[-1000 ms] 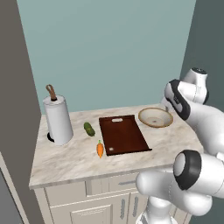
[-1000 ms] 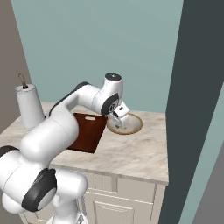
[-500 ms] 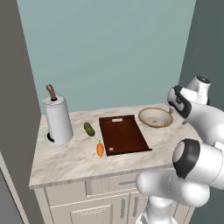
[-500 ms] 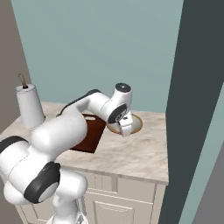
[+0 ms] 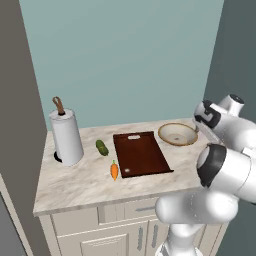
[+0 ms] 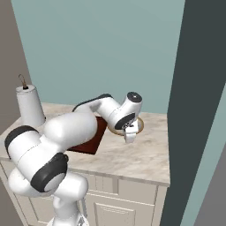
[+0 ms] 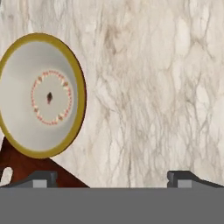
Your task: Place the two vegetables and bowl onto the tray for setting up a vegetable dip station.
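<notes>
- Gripper (image 7: 112, 177) is spread wide, jaws as far apart as they go, and there's nothing between them. In the hand view the two dark fingertips (image 7: 43, 177) sit far apart at the bottom, with bare marble countertop (image 7: 153, 87) showing between them.
- It isn't touching or holding anything. In the right base view the gripper (image 6: 130, 135) hangs pointing down just off the near edge of the bowl (image 6: 137, 127), above the counter.
- The bowl (image 5: 177, 134) sits on the marble to the right of the tray (image 5: 141, 153), close to it but not on it. From the hand camera, the bowl (image 7: 40, 94) is off to the left side with its yellowish rim and a ring of little reddish dots inside, and a corner of the tray (image 7: 26, 168) peeks out below it.
- The tray is flat in the middle of the countertop (image 5: 75, 180), slot handle at the far end, nothing on it.
- The cucumber (image 5: 102, 147) lies on the marble just left of the tray, toward the back.
- The carrot (image 5: 114, 170) is also left of the tray, nearer the front edge, green top pointing away from the camera.
- A paper towel roll (image 5: 66, 136) on its stand sits at the far left of the counter, well apart from the rest.
</notes>
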{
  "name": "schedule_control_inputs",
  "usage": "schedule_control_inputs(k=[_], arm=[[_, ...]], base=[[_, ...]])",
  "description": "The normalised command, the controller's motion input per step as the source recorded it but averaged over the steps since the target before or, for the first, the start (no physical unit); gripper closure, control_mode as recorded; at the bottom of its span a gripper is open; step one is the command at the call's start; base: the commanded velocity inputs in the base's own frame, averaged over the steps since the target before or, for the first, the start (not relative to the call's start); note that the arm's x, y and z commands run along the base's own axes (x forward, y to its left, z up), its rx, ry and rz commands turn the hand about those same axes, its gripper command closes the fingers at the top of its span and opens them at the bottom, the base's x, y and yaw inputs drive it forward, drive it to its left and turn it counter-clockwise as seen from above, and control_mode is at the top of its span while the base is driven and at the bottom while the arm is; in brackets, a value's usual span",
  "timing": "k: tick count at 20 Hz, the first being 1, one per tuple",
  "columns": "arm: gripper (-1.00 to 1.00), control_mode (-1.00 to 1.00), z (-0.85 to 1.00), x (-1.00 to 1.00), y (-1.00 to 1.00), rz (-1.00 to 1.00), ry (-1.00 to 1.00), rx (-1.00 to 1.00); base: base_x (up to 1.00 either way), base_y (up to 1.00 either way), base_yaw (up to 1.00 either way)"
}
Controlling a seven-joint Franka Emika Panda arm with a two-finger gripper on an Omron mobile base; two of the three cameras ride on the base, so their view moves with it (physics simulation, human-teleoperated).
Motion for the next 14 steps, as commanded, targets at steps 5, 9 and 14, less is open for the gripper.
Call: schedule_control_inputs(k=[5,9,14], arm=[[-1.0,-1.0,-0.26,0.23,-0.06,0.0,0.0,0.02],[-1.0,-1.0,-0.25,0.27,-0.06,0.0,0.0,0.0],[-1.0,-1.0,-0.24,0.26,-0.08,0.0,0.0,0.0]], base=[[0.0,0.0,0.0],[0.0,0.0,0.0],[0.0,0.0,0.0]])
